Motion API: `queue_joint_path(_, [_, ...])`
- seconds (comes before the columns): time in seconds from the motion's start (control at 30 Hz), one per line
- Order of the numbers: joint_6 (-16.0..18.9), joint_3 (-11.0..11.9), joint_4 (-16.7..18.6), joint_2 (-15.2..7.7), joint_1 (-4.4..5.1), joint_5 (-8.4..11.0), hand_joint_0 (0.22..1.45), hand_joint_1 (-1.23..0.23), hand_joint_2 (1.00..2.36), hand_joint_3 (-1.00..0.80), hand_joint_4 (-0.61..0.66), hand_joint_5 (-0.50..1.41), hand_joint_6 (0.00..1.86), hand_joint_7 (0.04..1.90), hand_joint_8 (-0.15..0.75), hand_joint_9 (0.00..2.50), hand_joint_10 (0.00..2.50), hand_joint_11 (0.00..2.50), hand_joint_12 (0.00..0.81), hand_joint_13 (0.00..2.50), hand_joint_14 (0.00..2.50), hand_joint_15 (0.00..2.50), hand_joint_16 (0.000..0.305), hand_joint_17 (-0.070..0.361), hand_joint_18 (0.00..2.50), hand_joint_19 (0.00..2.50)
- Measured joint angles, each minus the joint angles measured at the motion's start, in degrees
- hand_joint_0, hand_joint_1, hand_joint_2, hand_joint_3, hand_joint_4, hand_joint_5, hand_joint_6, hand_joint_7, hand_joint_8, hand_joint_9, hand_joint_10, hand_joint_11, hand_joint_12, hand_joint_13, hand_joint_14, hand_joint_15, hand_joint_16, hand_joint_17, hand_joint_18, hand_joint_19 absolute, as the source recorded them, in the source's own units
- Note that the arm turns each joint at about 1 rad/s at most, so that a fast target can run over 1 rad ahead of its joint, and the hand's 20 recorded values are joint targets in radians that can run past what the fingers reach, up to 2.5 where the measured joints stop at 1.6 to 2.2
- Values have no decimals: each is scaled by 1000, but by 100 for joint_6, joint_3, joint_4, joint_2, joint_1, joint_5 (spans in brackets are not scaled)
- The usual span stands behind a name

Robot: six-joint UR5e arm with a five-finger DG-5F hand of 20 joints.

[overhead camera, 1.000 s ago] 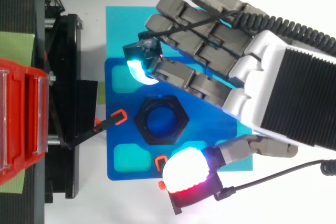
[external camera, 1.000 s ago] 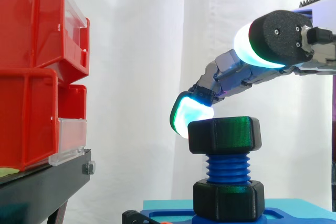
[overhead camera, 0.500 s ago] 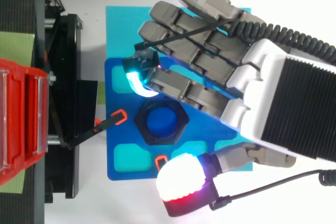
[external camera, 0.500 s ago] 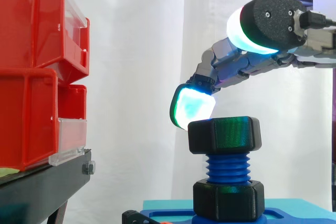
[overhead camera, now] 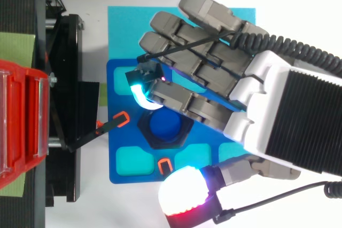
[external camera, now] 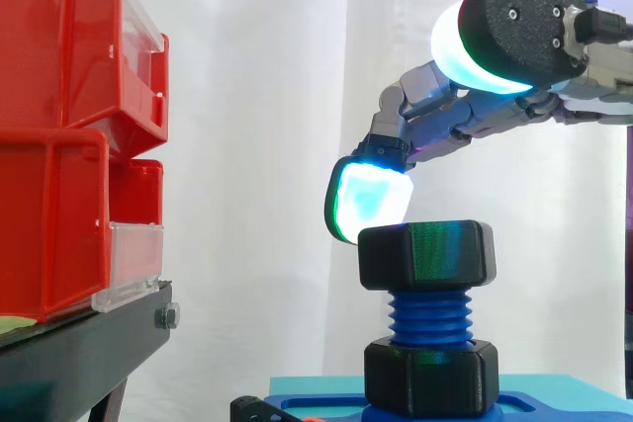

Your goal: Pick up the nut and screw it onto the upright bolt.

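Observation:
A black hex nut (external camera: pixel 425 256) sits on top of the upright blue bolt (external camera: pixel 428 316), with several threads bare beneath it. The bolt stands in a black hex collar (external camera: pixel 430 378) on the blue base plate (overhead camera: pixel 115 150). My hand (overhead camera: pixel 214 78) hovers over the bolt, coming in from the right, fingers stretched out and relaxed. One fingertip (external camera: pixel 368 203) glows cyan-white and hangs at the nut's upper left corner; from above that pad (overhead camera: pixel 140 92) overlaps the nut's rim (overhead camera: pixel 147 132). The thumb pad (overhead camera: pixel 181 193) glows red and white, clear of the nut.
Red bins (external camera: pixel 59 126) are stacked on a black stand (external camera: pixel 79 353) at the left. Small orange clips (overhead camera: pixel 122 117) sit on the plate beside the bolt. A lighter blue mat (overhead camera: pixel 123 25) lies under the plate, before the white curtain.
The hand has shifted across the plate so its fingers now cover part of the nut from above. The glowing fingertip rose slightly and moved over the nut's edge. The nut has moved slightly to the right.

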Motion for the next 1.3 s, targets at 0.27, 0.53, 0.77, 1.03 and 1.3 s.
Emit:
queue_joint_path(0.27, [6,1,-54,0,0,1,510,-20,1000,-500,284,-106,503,1186,273,464,0,0,367,336,0,0,47,105,89,0])
queue_joint_path(0.53, [7,1,-244,6,-7,13,515,-5,1000,-500,265,-84,502,1312,281,519,0,0,357,401,0,0,46,104,152,0])
queue_joint_path(0.77, [7,3,-458,9,-47,-6,519,-10,1000,-500,252,-57,501,1384,286,581,0,0,344,449,0,0,45,101,217,25])
queue_joint_path(1.03, [5,20,-662,15,-60,-5,525,-25,1000,-500,247,-28,502,1447,290,682,0,0,328,524,0,0,43,97,311,69])
queue_joint_path(1.3, [13,267,-1350,13,-78,1,527,-32,1000,-500,229,-14,572,1329,291,780,0,0,310,593,0,0,42,94,410,95])
